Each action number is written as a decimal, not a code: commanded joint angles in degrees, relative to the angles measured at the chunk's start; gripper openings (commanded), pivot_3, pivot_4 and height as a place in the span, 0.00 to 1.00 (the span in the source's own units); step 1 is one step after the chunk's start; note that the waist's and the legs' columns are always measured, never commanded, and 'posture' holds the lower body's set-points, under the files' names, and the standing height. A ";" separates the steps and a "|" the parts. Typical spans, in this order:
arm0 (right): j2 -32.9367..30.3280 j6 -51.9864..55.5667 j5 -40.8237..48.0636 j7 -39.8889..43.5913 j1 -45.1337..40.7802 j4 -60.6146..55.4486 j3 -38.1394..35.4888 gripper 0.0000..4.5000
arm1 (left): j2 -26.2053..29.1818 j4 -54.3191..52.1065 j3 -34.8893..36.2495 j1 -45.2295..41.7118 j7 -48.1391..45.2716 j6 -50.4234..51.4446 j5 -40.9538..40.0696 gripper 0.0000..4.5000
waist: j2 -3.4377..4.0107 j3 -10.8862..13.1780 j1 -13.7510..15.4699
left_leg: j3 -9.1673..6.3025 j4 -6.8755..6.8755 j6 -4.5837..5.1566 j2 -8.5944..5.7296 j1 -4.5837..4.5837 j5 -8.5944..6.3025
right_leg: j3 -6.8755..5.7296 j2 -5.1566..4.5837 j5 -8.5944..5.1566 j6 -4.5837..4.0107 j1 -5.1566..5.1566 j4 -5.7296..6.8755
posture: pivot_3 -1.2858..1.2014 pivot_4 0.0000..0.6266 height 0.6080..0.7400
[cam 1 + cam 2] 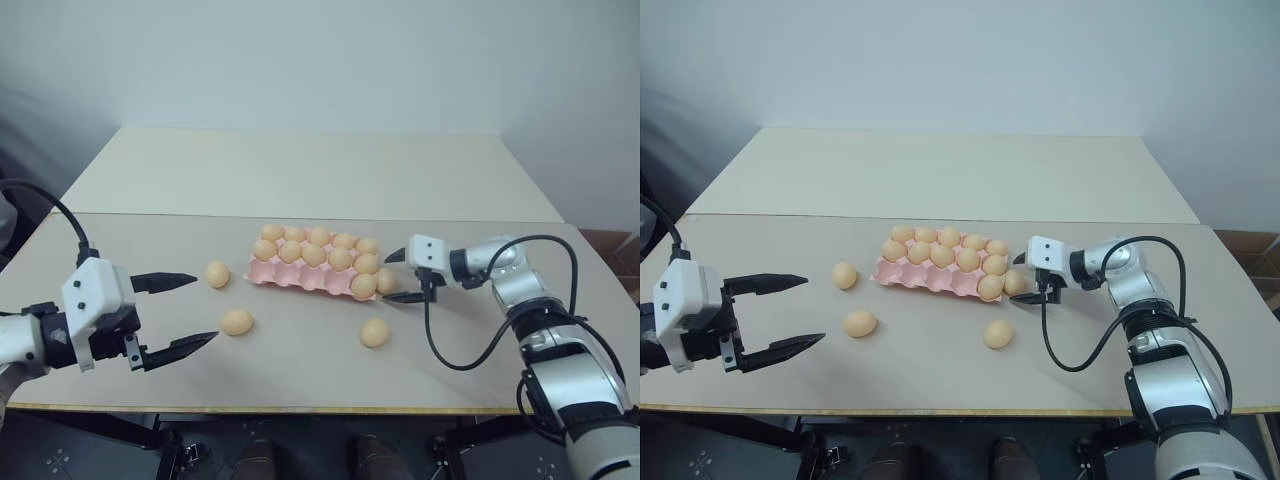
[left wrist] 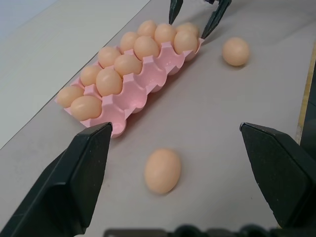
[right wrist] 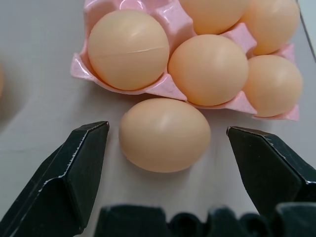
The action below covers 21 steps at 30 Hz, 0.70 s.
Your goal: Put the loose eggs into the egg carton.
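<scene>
The pink egg carton (image 1: 300,278) lies mid-table with eggs in most of its cups. One loose egg (image 1: 386,281) rests against the carton's right end, and my right gripper (image 1: 393,277) stands open around it with a finger on each side; in the right wrist view this egg (image 3: 164,134) lies between the fingers. Another loose egg (image 1: 375,332) sits nearer the front. Left of the carton lie two more, an egg (image 1: 217,274) and an egg (image 1: 237,321). My left gripper (image 1: 205,308) is open, holds nothing, and faces the nearer one (image 2: 163,170).
The table's front edge (image 1: 300,408) runs close below both arms. A second pale table (image 1: 300,170) adjoins behind. A black cable (image 1: 450,360) loops from my right wrist over the tabletop to the right of the front egg.
</scene>
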 commanded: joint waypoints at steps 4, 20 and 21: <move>1.06 -2.43 0.01 1.96 -3.50 3.73 -0.56 0.90 | 0.98 -1.26 0.60 -0.13 0.63 -0.62 0.51 1.00 | 0.00 0.00 -0.02 | 0.00 0.00 0.00 0.01 0.00 0.00 | 0.00 0.01 0.00 0.00 0.00 0.01 | 0.52 0.24 1.00; -5.99 -3.10 -2.18 -2.87 -0.52 -2.11 -2.69 0.58 | 0.69 -1.38 0.43 -0.02 1.10 -0.91 1.39 1.00 | 0.02 0.01 0.30 | 0.00 0.00 0.00 -0.06 -0.02 0.00 | -0.01 -0.06 -0.01 -0.01 0.00 -0.03 | 0.52 0.24 1.00; -6.76 -2.56 -1.45 -3.04 -0.10 -4.32 -3.37 0.58 | 0.63 -1.29 0.30 -0.16 1.05 -0.99 1.35 1.00 | 0.03 0.02 0.24 | 0.00 0.00 0.00 -0.06 -0.03 0.00 | 0.00 -0.07 -0.01 0.00 0.00 -0.04 | 0.52 0.24 1.00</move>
